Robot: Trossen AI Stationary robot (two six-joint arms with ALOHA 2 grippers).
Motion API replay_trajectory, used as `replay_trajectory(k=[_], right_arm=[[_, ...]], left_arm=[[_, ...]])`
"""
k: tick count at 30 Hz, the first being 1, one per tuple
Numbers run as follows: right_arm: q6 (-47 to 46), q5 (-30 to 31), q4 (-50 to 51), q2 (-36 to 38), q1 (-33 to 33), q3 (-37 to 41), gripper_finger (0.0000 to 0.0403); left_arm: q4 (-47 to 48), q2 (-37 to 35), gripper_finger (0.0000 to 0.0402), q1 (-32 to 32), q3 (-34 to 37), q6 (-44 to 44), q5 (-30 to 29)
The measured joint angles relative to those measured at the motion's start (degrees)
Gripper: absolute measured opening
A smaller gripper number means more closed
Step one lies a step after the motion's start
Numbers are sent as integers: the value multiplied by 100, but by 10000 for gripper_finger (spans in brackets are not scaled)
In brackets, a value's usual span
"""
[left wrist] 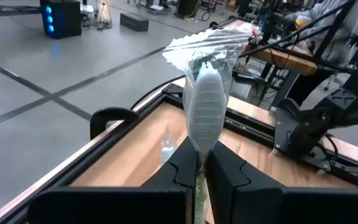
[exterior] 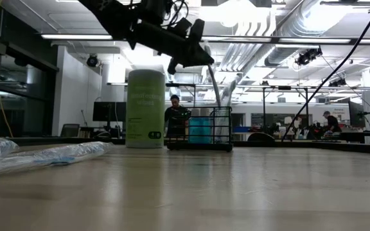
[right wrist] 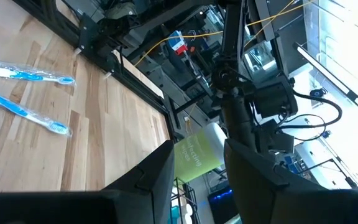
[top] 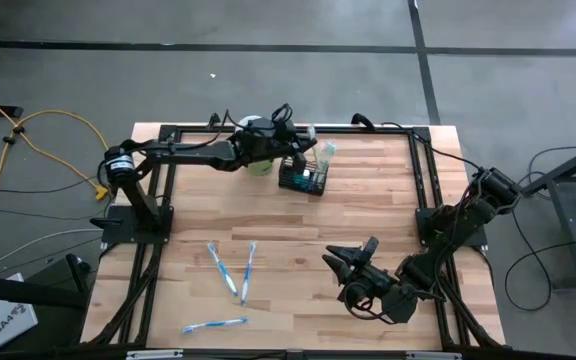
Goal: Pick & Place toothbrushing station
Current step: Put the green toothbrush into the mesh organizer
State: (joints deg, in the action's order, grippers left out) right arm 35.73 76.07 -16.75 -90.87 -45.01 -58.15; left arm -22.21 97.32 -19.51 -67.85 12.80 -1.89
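I have the left tool [left wrist: 199, 163] clamped tight on a wrapped toothbrush [left wrist: 207, 102], its clear film crinkled above the white head, and I am holding it high over the far side of the table [top: 368, 215]. From above, that tool sits right over the black wire caddy [top: 302, 178], the toothbrushing station, which stands near the far edge just beside the pale green canister [top: 258, 160]. At table height the brush [exterior: 216, 86] slants down from the tool toward the caddy [exterior: 201, 131], but I cannot tell whether its lower end is already inside a compartment or only above the rim. I judge this to be the placing step for one brush. The next move calls for a slow, straight descent with the handle lined up over an open cell of the mesh, then a release only once the brush is caught by the wire; a slanted entry could snag the film or nudge the light caddy. The right tool [top: 346, 268] waits high at the near right of the table, fingers apart and empty. Three more wrapped toothbrushes [top: 230, 272] lie flat on the near left boards, well apart from the caddy, not yet fetched.
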Motion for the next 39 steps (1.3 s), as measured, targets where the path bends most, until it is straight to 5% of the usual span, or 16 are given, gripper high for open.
replay_trajectory(k=[13,39], right_arm=[[2,18,10,0,0,0,133],[-17,20,13,-1,0,0,133]], left_arm=[[261,13,10,262,-7,-434,-581],[120,692,10,390,-7,-546,-654]])
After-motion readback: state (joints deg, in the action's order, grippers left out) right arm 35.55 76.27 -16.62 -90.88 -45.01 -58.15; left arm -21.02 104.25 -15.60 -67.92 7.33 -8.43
